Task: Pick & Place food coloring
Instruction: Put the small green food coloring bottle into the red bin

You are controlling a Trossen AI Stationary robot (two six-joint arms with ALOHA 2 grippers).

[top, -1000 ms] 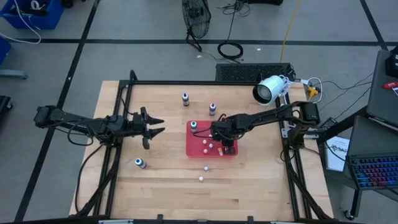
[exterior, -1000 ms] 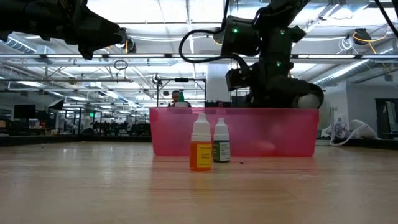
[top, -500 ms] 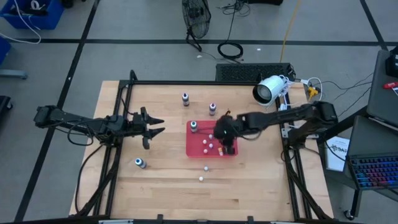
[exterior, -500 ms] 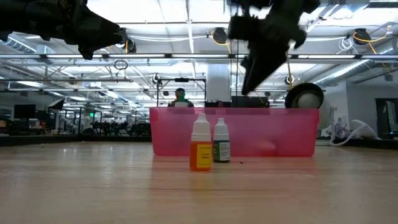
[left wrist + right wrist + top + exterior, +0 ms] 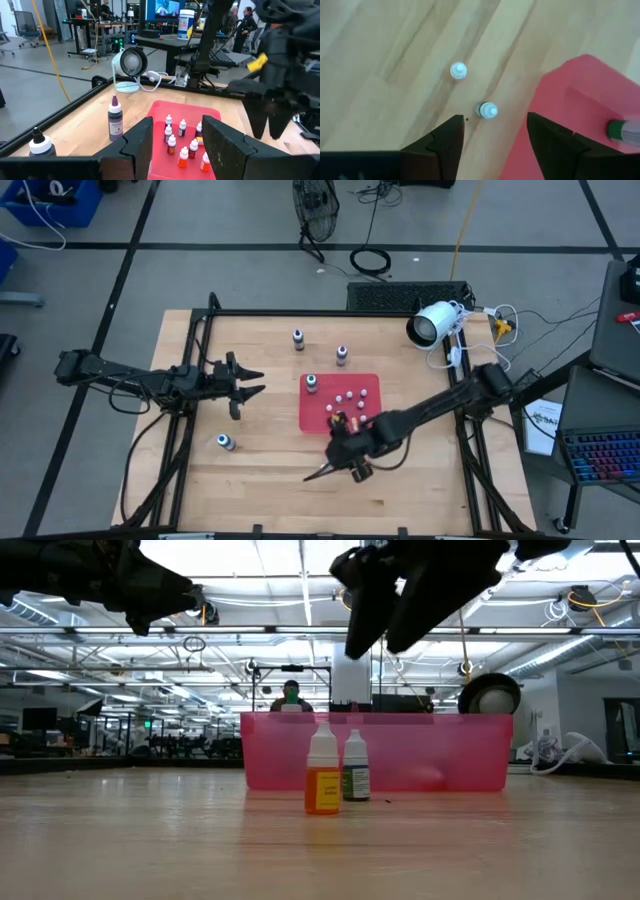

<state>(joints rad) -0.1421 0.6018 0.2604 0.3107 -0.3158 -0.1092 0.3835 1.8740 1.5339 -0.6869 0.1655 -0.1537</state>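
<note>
tray (image 5: 370,383) mid-table, several small bottles (image 5: 352,396) in it. two bottles (image 5: 338,772) on table just near of tray. two larger bottles (image 5: 320,346) far of tray, one (image 5: 225,442) near-left.

Red tray (image 5: 372,381): one, near the middle of the table (image 5: 250,490).
Small bottles on the bare table: two, an orange one (image 5: 322,780) and a dark green one (image 5: 356,772), just off the tray's near edge.
Small bottles in the tray (image 5: 171,145): at least seven white-capped ones; overlap hides the exact number.
Larger bottles: four. Two stand toward the table's far edge (image 5: 298,337) (image 5: 342,355), one toward the near left corner (image 5: 225,442), and one in the tray's far left corner (image 5: 312,383).
White round lamp (image 5: 432,323): one, at the far right corner.
Pincers: two, the left pincer (image 5: 250,383) and the right pincer (image 5: 318,474).
</note>
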